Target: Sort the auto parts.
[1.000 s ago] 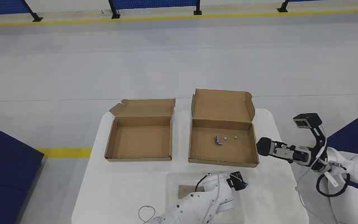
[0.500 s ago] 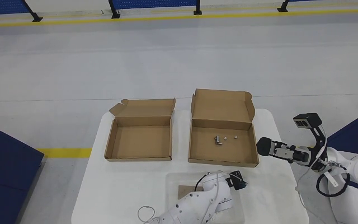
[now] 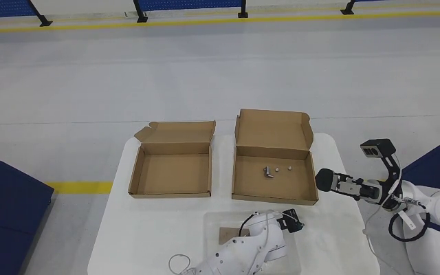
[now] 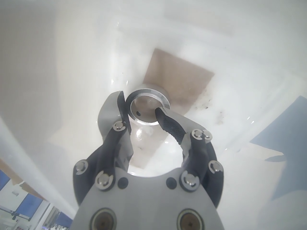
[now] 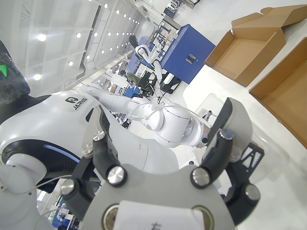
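The metal ring (image 4: 148, 93) stands on its end on the floor of a clear plastic bin (image 4: 84, 48), its open side up and one small hole showing low on its inner wall. It sits partly over a brown piece of cardboard (image 4: 184, 80) that lies flat in the bin.

The left gripper (image 4: 140, 106) has its jaws on either side of the ring's wall, closing but not yet gripping it. One fingertip (image 4: 121, 101) is at the outside and the other fingertip (image 4: 161, 114) reaches down inside.

In the top view the bin (image 3: 212, 227) is at the near edge of the white surface (image 3: 158, 227), with the left arm bent over it.

Beyond the bin are two open cardboard boxes side by side, lids folded back. The right box (image 3: 275, 189) holds three small parts (image 3: 269, 172) near its far wall. The left box (image 3: 170, 173) shows its bare brown floor.

The right gripper (image 3: 322, 180) hangs just beside the right box's outer wall, by the surface's right edge. In its own wrist view the right gripper (image 5: 163, 116) has its jaws spread wide with nothing between them.
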{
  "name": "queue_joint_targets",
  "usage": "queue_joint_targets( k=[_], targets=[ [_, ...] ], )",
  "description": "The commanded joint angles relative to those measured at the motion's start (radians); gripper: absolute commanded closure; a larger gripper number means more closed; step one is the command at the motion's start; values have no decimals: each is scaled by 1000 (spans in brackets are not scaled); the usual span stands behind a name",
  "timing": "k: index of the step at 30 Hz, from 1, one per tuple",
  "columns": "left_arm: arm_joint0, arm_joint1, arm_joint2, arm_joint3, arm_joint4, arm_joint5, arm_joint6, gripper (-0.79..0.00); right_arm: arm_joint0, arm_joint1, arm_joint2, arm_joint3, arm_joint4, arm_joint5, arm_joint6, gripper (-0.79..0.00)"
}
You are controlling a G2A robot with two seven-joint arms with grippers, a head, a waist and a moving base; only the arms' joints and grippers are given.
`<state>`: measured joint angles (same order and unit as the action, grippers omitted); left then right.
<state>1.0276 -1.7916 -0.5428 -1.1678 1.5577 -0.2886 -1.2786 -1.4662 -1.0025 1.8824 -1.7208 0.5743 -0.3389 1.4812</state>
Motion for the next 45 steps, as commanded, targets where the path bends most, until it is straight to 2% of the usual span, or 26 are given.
queue_joint_targets(
  k=[1,9,13,18,32,45],
  targets=[
    [3,1,-1,-6,5,-1,-4,-89,0,0,0,0,0,0,0,-785],
    [14,4,-6,-26,11,-4,-14,-154,0,0,0,0,0,0,0,-785],
    [18,5,-8,-34,15,-6,-18,-123,0,0,0,0,0,0,0,-785],
    [24,7,-10,-44,20,-13,-27,-142,0,0,0,0,0,0,0,-785],
    [38,12,-24,-63,39,-5,-42,-326,0,0,0,0,0,0,0,-785],
    [19,-2,-10,-27,23,-13,-28,-376,0,0,0,0,0,0,0,-785]
  ],
)
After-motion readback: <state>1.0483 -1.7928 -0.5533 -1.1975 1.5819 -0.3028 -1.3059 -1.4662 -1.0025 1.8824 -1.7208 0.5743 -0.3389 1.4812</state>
